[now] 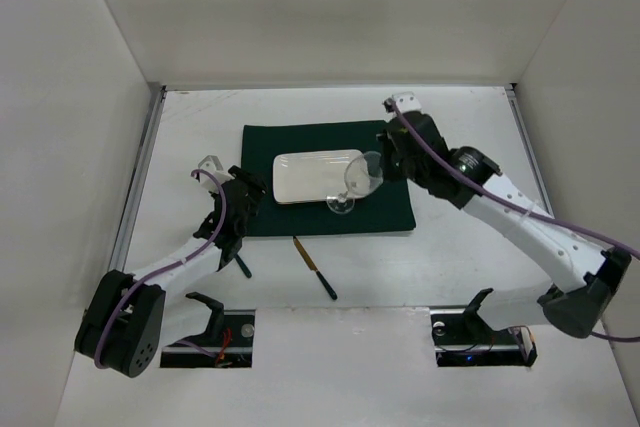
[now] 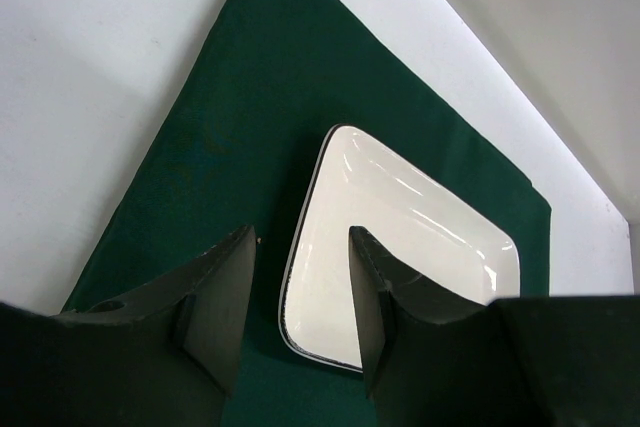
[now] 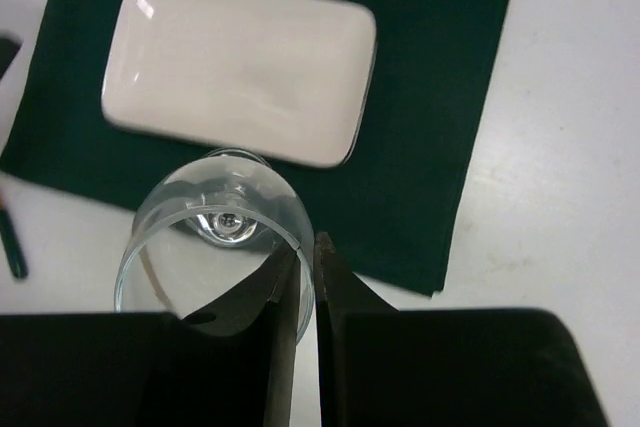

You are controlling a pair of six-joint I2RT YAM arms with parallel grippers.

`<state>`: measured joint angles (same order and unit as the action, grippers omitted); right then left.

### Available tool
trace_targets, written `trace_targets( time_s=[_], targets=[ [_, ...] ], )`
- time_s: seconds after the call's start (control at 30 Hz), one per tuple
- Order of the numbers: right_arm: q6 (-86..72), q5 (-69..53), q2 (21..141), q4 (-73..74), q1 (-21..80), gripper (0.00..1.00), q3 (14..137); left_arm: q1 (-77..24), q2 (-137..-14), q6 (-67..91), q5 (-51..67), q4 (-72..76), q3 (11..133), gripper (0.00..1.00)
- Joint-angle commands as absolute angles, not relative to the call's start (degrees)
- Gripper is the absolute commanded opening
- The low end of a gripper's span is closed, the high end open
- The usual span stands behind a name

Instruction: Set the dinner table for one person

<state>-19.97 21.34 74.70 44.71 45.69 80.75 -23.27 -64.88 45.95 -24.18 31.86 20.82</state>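
Across the whole top view: bench (image 1: 200, 127), white, matte, with a metal rail down each side, carrying everything listed. Centre of frame: mat (image 1: 262, 152), dark green, rectangular, flat on the bench. Middle of the mat: plate (image 1: 315, 175), white, rectangular, rounded corners, thin dark rim. Just right of the plate: glass (image 1: 362, 179), clear, stemmed, tilted, bowl toward the upper right and foot at the plate's lower-right corner; whether the foot touches the mat cannot be told. Below the mat, on bare bench: knife (image 1: 314, 267), slim, lying diagonally. Right tool (image 3: 308, 243): nearly closed, pinching the glass by its rim, the wall of the bowl caught between the two fingers. Left tool (image 2: 300, 247): partly open, nothing between the fingers, above the mat's left part, facing a corner of the plate.
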Motion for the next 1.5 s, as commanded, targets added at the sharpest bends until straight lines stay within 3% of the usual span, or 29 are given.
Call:
trace_targets(
  time_s=[0.0,0.5,1.3,1.47],
  targets=[
    [-17.67,17.85,78.38,32.27,38.21,0.14,85.86,-23.68,-64.16,46.05,-24.52,33.75,21.71,0.4],
    [-15.12,15.47,99.04,31.19,20.53,0.13,100.89,-23.95,-65.74,46.14,-24.52,34.01,22.06,0.4],
    [-7.03,26.45,114.52,41.75,20.17,0.15,116.89,-24.39,-66.8,46.41,-23.99,34.1,22.5,0.4],
    [-7.03,27.07,114.61,41.4,21.48,0.27,117.25,-24.3,-67.15,46.58,-23.91,34.1,22.59,0.4]
  ],
)
